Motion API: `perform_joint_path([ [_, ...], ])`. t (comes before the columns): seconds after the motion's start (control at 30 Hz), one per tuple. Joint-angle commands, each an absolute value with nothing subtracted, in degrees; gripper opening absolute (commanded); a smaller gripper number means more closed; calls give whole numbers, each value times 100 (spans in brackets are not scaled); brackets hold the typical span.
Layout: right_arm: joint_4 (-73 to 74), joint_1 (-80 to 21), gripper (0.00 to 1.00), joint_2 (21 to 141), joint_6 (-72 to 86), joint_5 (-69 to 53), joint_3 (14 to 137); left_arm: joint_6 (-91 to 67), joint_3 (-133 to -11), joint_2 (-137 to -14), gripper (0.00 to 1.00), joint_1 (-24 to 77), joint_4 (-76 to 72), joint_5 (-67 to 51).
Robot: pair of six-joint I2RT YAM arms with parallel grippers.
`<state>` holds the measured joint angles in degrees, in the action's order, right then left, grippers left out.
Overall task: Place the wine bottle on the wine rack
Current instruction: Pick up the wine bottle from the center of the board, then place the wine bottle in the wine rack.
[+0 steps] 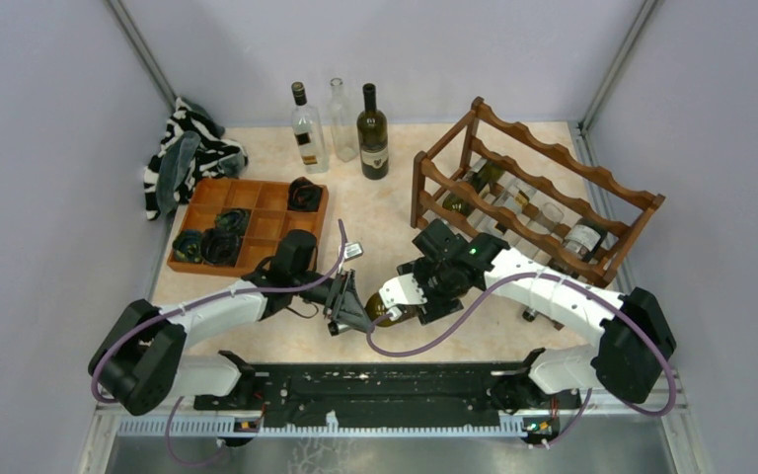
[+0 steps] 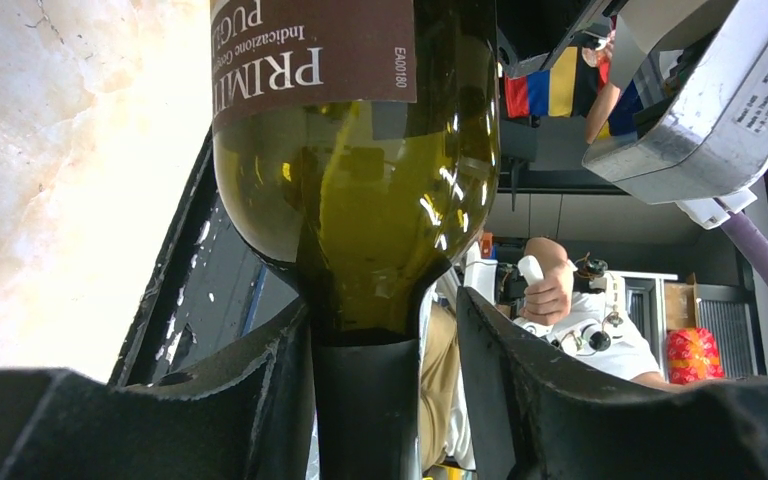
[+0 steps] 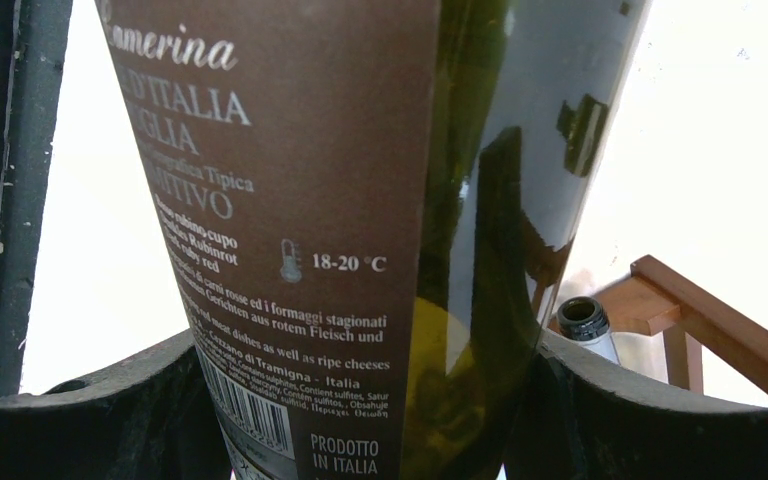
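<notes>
Wine bottle (image 1: 393, 312) near front edge of counter (image 1: 385, 212), between both arms, apart from wine rack (image 1: 570, 155). Right hand (image 3: 365, 400) pinches bottle body at label. Left hand (image 2: 380, 390) spread around neck: one finger touching, other just clear.

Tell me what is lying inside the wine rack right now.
The wine rack holds bottles lying on their sides: a dark green bottle at its left end in the top view, a labelled bottle farther right. The right arm covers part of its lower front.
</notes>
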<state>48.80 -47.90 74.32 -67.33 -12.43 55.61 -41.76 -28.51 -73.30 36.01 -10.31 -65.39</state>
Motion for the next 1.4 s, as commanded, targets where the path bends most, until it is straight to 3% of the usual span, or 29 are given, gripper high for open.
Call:
perform_joint_path([
  [0.0, 4435, -4852, 0, 7336, -6638, -1301, 5855, -3989, -3049, -7339, 55, 3630, -1089, -6736],
  [0.27, 4434, -4855, 0, 7339, -6610, -1292, 5858, -4025, -3066, -7368, 38, 3636, -1162, -6769],
  [0.33, 4422, -4852, 0, 7337, -6602, -1305, 5847, -4022, -3059, -7382, 26, 3634, -1211, -6800],
  [0.43, 4412, -4844, 0, 7339, -6580, -1305, 5840, -4035, -3050, -7414, 1, 3637, -1337, -6910],
  [0.5, 4399, -4858, 2, 7332, -6525, -1266, 5841, -4068, -3039, -7390, 0, 3631, -1467, -7011],
  [0.57, 4394, -4852, 19, 7338, -6432, -1208, 5832, -4283, -2940, -7304, 0, 3630, -1874, -7098],
  [0.7, 4393, -4852, 64, 7356, -6244, -1113, 5810, -5019, -2677, -7143, 0, 3616, -3050, -7119],
  [0.9, 4464, -4854, 95, 7364, -6019, -1104, 5879, -5273, -2487, -7128, 0, 3530, -3454, -7068],
  [1.37, 5293, -4849, 98, 7102, -6293, -1450, 6660, -4334, -2438, -6721, 0, 3388, -2187, -6642],
])
